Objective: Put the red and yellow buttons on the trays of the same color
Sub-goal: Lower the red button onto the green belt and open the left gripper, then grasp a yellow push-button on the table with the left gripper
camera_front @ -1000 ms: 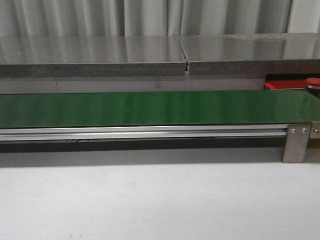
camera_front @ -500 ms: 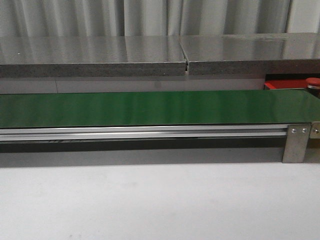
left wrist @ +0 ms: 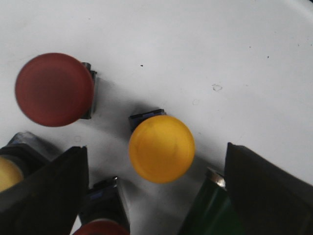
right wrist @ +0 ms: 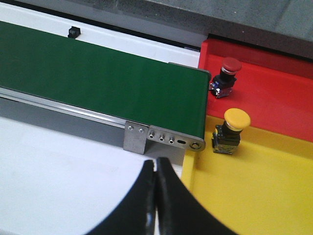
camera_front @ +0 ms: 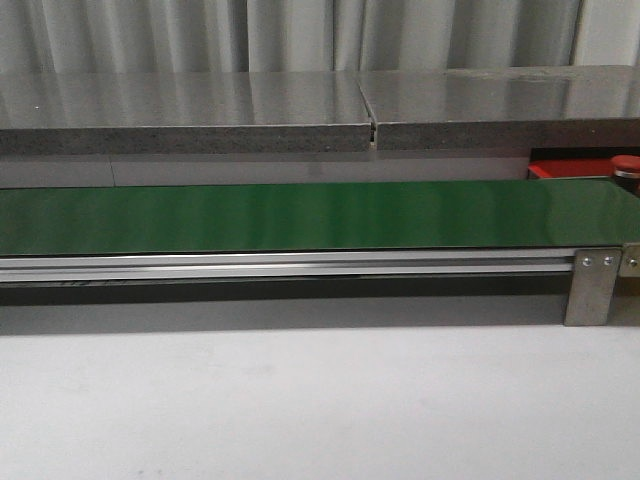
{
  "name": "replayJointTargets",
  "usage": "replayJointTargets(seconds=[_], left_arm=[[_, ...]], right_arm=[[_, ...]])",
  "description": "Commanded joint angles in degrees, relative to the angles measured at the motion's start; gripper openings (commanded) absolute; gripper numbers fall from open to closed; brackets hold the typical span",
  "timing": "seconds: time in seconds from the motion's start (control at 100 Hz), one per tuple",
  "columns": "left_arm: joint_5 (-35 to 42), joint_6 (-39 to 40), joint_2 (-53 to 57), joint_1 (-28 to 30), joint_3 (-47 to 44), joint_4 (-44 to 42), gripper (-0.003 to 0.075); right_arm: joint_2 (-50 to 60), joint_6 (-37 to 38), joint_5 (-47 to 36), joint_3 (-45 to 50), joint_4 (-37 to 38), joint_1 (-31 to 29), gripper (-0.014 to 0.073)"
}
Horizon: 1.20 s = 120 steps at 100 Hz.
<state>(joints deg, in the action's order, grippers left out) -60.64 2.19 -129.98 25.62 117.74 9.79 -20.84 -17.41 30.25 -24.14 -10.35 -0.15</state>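
Sorting pauses as belt runs empty

Left claw (left wrist: 154, 196) spread above a yellow button (left wrist: 162, 148) on the counter (left wrist: 220, 49) (it has moved lower and sideways); right claw (right wrist: 155, 196) pressed together beside red tray (right wrist: 274, 93) and yellow tray (right wrist: 254, 196), each already holding one.

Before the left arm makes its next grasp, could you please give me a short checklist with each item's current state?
1. The left tool is open: ok.
2. The central yellow button sits between its two sides: ok.
3. The whole red button is apart from the yellow one: ok.
4. The green belt has no buttons on it: ok.
5. The right tool is shut and holds nothing: ok.
6. Left tool height above the button: cannot tell.
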Motion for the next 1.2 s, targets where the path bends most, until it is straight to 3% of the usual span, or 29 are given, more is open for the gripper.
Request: replayJointTargets(seconds=[0.0, 0.31, 0.57, 0.67, 1.19], left_arm=[[2.9, 0.62, 2.35, 0.05, 2.01, 1.92, 0.0547], [4.62, 0.72, 0.9, 0.05, 2.06, 2.07, 0.0534], [4.73, 0.72, 0.9, 0.05, 2.06, 2.07, 0.0254], [4.73, 0.72, 0.9, 0.05, 2.06, 2.13, 0.019], [0.83, -1.52, 6.29, 0.05, 2.06, 2.13, 0.0179]], right_arm=[[-0.39, -0.64, -3.89, -1.49, 0.22, -0.05, -0.0067], [-0.39, -0.64, -3.89, -1.49, 0.22, -0.05, -0.0067], [-0.39, -0.64, -3.89, -1.49, 0.22, -0.05, -0.0067], [-0.39, -0.64, -3.89, -1.49, 0.22, -0.05, -0.0067], [-0.39, -0.64, -3.89, -1.49, 0.22, -0.05, -0.0067]])
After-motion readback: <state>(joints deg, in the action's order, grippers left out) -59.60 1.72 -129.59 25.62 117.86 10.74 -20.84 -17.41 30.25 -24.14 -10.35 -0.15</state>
